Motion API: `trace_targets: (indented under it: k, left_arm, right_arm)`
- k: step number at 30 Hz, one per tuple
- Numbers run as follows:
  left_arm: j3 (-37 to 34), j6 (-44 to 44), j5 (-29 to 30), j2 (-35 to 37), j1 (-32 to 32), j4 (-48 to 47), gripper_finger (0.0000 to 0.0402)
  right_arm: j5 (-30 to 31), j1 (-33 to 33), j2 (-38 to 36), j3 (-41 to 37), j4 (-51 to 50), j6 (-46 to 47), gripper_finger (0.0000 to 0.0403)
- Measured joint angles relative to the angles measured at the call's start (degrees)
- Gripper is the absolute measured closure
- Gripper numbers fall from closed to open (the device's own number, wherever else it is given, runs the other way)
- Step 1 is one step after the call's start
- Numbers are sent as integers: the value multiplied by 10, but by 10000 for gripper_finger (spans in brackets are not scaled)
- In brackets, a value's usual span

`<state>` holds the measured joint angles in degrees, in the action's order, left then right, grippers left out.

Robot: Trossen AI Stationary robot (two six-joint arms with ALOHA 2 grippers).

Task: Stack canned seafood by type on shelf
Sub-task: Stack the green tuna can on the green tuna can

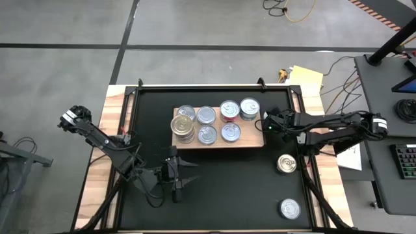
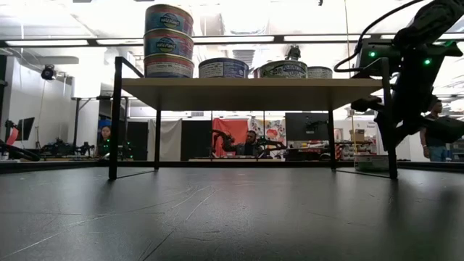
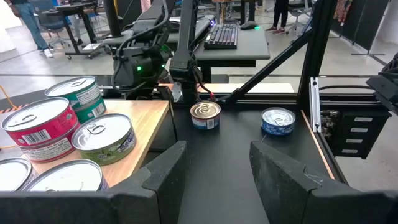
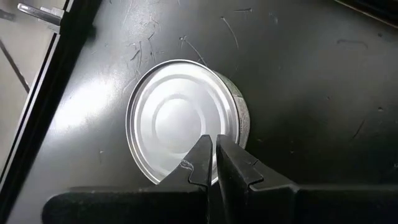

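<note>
Three tins lie off the shelf (image 1: 255, 139), all on the black tabletop (image 1: 221, 188) to its right: a gold-lidded tin (image 1: 286, 163), a silver-lidded tin (image 1: 290, 208) nearer the front edge and a silver-ended tin under the right pincer. On the shelf sit the remaining cans, one of them a gold-topped stack (image 1: 183, 127) at its left end.

Handling judgement: these tins look rigid, compact and moderately heavy for their size; smooth metal walls and lids are likely slippery. Best hold is across the diameter on the side wall, below the rim, not on the lid or pull tab.

Right pincer (image 4: 215, 158) is fully closed, holding nothing, hanging above a plain silver can end (image 4: 180, 118) in its wrist view; it must open wide before any grasp. Left pincer (image 3: 214, 165) stands partly open and empty, low over the tabletop in front of the shelf, facing two of the loose tins.

Obstructions: the right arm (image 1: 325, 123) lies alongside the shelf's right end. The shelf's legs (image 2: 114, 119) and closely spaced cans limit side approach.
</note>
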<state>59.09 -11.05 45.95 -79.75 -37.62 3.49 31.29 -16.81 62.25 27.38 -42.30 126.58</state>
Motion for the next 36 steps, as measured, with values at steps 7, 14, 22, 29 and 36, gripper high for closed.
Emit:
trace_targets:
  k: [7, 14, 22, 29, 36]
  left_arm:
    - [0, 0, 0, 0, 0, 0, 240]
    - [0, 0, 0, 0, 0, 1, 240]
    - [0, 0, 0, 0, 0, 1, 240]
    - [0, 0, 0, 0, 0, 1, 240]
    - [0, 0, 0, 0, 0, 1, 240]
  right_arm:
    - [1, -7, 17, 0, 0, 0, 390]
    - [-27, -12, 30, 0, 6, -1, 390]
    - [-42, -20, 27, -1, 10, -1, 390]
    - [-69, -20, 17, 5, 4, -4, 390]
    - [-92, -20, -3, 11, -7, -21, 390]
